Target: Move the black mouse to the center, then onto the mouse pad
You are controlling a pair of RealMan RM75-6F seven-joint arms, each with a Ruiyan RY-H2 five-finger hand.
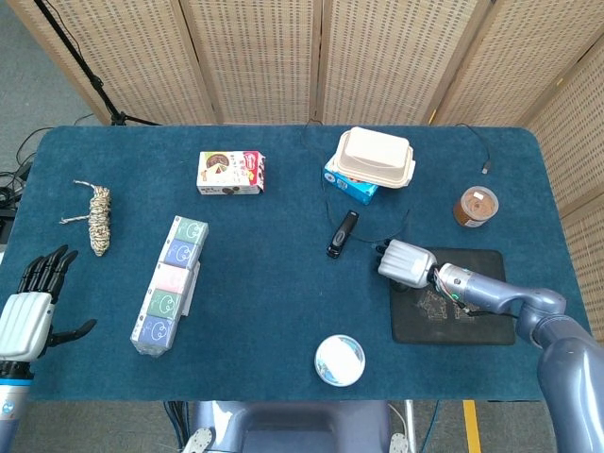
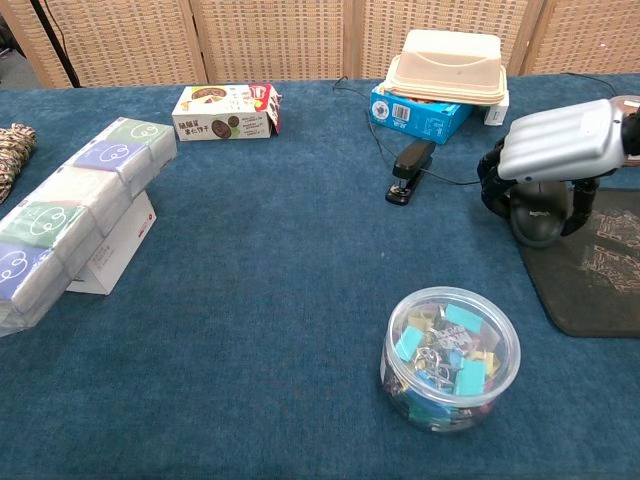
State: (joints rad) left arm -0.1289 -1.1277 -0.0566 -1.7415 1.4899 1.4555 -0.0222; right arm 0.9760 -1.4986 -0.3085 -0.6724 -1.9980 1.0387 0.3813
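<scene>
- The right robot hand (image 2: 556, 148) grips the black mouse (image 2: 537, 216) from above, fingers curled around its sides.
- The mouse sits at the left edge of the mouse pad (image 2: 600, 268).
- The left robot hand (image 1: 28, 311) rests open at the worktop's left edge, fingers spread, holding nothing.
- A black stapler (image 2: 409, 166) lies just beyond the mouse.

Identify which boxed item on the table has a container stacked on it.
The blue box near the table's far edge; the beige clamshell container sits on it. The snack box carries nothing.
</scene>
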